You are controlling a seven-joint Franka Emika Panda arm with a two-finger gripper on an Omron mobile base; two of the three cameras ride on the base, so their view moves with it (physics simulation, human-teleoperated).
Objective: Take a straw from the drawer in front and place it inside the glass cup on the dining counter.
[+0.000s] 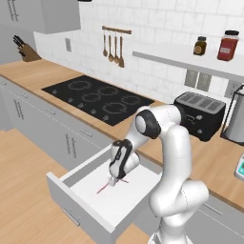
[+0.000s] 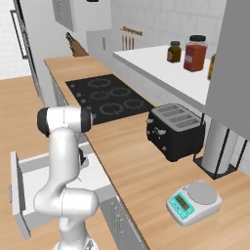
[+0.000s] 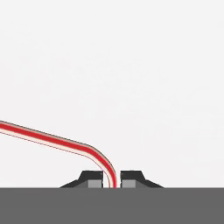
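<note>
The drawer (image 1: 88, 190) stands pulled out below the wall counter, its plain white inside showing; its white floor (image 2: 100, 178) also shows behind the arm in the right base view. My gripper (image 1: 113, 181) reaches down into it. The thin red-pink straw (image 1: 102, 189) lies on the drawer floor and runs up between my fingertips. In the hand view the straw (image 3: 43, 136) bends and passes into the narrow gap of the gripper (image 3: 111, 178), whose fingers (image 3: 91, 178) stand just clear of it on both sides. The glass cup and the dining counter are out of view.
A black hob (image 1: 97, 100), a black toaster (image 1: 200, 114) and a knife block (image 1: 26, 50) stand on the wall counter (image 1: 38, 76). A small kitchen scale (image 2: 193, 201) sits near the counter's front. Jars (image 1: 228, 45) rest on a shelf. Grey cabinet doors (image 1: 66, 143) flank the drawer.
</note>
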